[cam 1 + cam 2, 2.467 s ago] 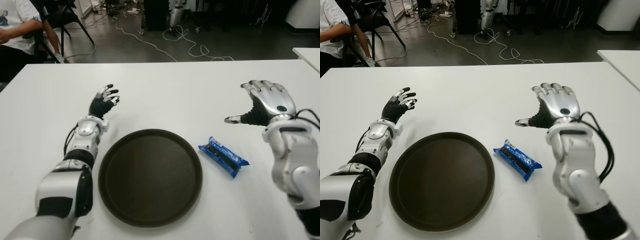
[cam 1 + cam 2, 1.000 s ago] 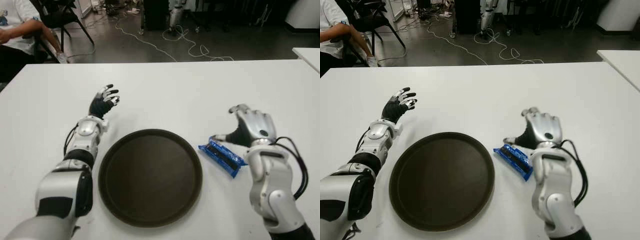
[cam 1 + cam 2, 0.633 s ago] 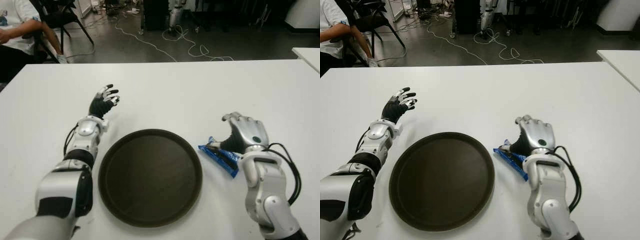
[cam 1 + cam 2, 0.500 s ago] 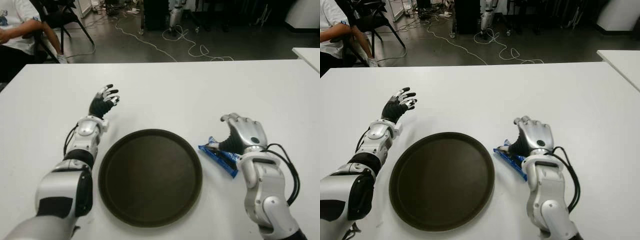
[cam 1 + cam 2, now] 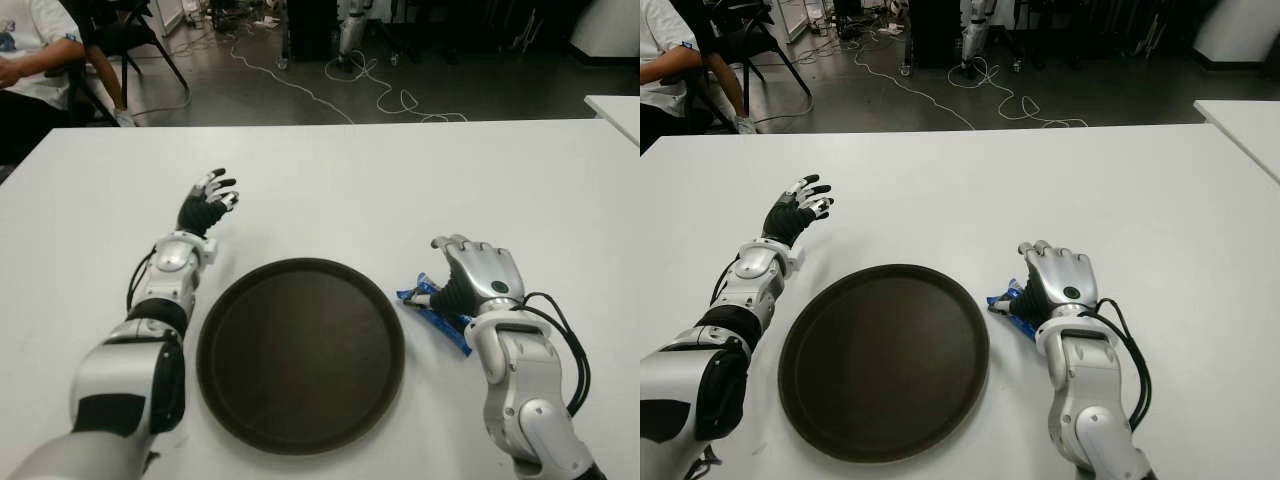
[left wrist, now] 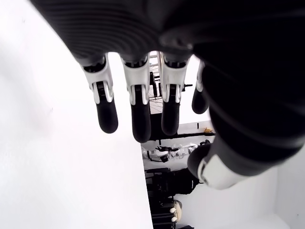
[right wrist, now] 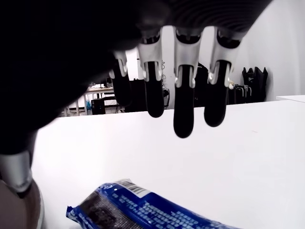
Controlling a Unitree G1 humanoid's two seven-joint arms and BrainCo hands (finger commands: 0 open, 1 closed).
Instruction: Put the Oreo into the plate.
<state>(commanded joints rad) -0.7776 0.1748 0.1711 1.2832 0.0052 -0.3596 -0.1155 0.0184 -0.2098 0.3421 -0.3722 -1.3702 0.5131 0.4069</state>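
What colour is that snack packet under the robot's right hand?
Blue, with white print: the Oreo packet shows best in the right wrist view.

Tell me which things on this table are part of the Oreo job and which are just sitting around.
Part of the job:
- Oreo pack, lying on the table under the right hand
- plate, nothing on it
- right hand, fingers open above the pack

Just around:
- left hand, idle, left of the plate
- white table
- seated person, far left

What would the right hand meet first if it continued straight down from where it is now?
Most likely the Oreo pack, lying on the table right under the right hand, whose fingers hang open above it.
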